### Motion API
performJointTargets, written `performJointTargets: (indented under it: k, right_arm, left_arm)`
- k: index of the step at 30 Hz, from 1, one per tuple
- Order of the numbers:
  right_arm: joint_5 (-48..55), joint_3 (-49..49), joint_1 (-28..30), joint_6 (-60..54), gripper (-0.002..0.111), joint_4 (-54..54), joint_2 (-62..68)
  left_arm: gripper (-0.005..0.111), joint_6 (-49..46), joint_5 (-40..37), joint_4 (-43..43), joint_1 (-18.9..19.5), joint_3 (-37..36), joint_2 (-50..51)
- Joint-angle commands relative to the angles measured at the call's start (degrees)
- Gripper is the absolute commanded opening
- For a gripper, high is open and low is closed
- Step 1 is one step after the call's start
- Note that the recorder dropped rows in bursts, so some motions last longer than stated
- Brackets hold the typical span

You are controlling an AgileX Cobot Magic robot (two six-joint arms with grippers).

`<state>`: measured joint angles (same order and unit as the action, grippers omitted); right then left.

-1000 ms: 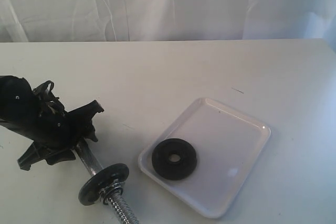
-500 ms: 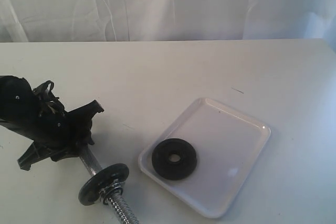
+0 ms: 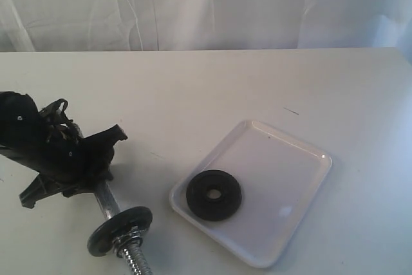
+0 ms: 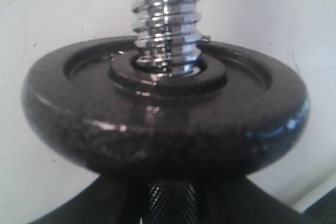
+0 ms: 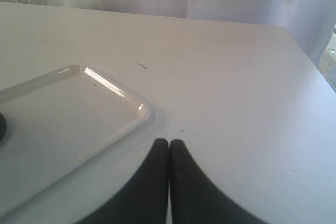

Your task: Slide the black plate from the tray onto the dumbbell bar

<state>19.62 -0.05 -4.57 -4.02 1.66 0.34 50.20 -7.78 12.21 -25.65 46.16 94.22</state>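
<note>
Right of left claw (image 3: 96,181): black plate (image 3: 214,195).

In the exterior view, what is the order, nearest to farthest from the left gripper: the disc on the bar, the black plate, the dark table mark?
1. The disc on the bar, beside the left gripper.
2. The black plate, in the tray.
3. The dark mark, beyond the tray.

A white desk (image 3: 225,82) fills the scene. A pale draped curtain (image 3: 212,4) hangs behind the desk's far edge. A thin dark mark (image 3: 291,111) lies on its surface.
</note>
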Motion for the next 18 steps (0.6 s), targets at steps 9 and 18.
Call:
performJointTargets:
  k: [9,18]
  right_arm:
    - [-0.2,0.0,-0.1,-0.2,0.0,0.3,-0.3]
    - [-0.2,0.0,-0.1,-0.2,0.0,0.3,-0.3]
  left_arm:
    - [0.0,-17.8,-2.9,-0.8,-0.2,2.6,-4.4]
    - [0.0,-31.9,-2.4,-1.2,-0.2,2.6,-5.6]
